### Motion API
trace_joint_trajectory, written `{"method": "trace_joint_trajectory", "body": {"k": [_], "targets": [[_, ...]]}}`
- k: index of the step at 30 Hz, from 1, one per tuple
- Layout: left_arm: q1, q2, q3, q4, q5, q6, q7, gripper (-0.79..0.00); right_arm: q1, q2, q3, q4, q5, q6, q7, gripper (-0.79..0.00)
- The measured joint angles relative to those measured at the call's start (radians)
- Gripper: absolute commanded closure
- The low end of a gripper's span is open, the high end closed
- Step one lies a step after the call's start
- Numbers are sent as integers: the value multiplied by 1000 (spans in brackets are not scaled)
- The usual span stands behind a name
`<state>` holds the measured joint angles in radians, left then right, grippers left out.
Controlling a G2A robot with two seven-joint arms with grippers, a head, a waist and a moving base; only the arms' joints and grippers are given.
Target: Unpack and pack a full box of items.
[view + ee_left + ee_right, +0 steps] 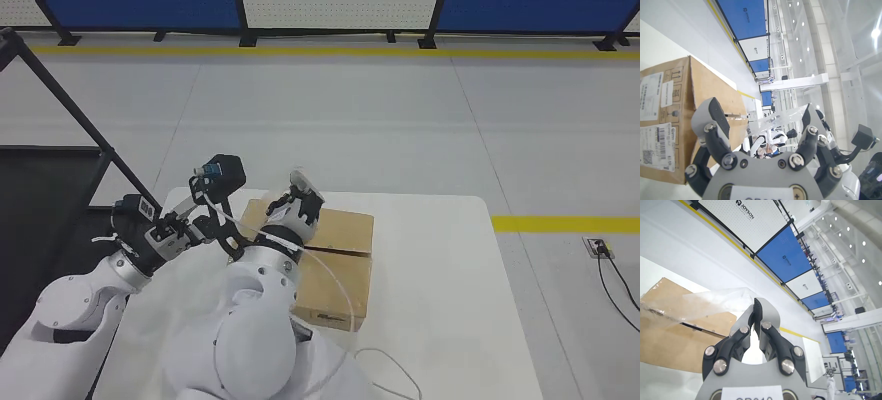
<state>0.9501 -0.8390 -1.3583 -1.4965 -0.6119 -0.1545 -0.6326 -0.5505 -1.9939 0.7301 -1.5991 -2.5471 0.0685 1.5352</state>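
We see the cardboard box [335,270] lying on the white table [440,300], its top seam partly open. The right gripper [756,309] hangs just above the box, jaws pressed together on a strip of clear tape [715,302] that rises off the seam. The left gripper [762,111] sits beside the box's labelled side, jaws spread, and the tape stretches across the gap between them. Beyond a yellow floor line [300,50] stand blue and white panels [140,12].

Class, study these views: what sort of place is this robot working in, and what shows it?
Probably a factory or test hall: a yellow floor line, blue and white partition panels and rows of ceiling lights high overhead.
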Motion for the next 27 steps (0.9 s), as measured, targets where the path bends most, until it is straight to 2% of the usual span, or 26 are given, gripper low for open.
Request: {"method": "trace_joint_trajectory", "body": {"k": [10,12,13,14,15,16,17,19,22,25,27], "targets": [[-1,-19,29,0,18,-61,14,-785,26,-8,60,18,53,71,1,0],[-6,-23,35,7,21,-67,8,-690,33,-10,70,22,71,86,1,0],[-9,-25,38,10,22,-67,6,-606,36,-11,73,23,78,91,1,0],[-13,-27,41,13,22,-67,4,-520,39,-11,76,24,82,95,1,0],[-19,-29,45,17,22,-67,1,-360,42,-11,79,26,87,98,1,0],[-23,-31,49,20,22,-67,-2,-299,44,-12,81,26,89,102,1,0],[-27,-33,52,22,21,-67,-7,-286,46,-12,83,27,91,107,1,0],[-35,-36,60,30,21,-65,-18,-166,48,-13,90,27,96,119,1,0],[-41,-41,68,40,4,-54,-44,-92,48,-13,102,27,100,137,1,0],[-43,-45,70,48,6,-54,-58,-99,47,-13,111,22,103,157,1,0],[-44,-47,72,51,9,-54,-68,-129,45,-13,116,16,104,168,1,0]]}}
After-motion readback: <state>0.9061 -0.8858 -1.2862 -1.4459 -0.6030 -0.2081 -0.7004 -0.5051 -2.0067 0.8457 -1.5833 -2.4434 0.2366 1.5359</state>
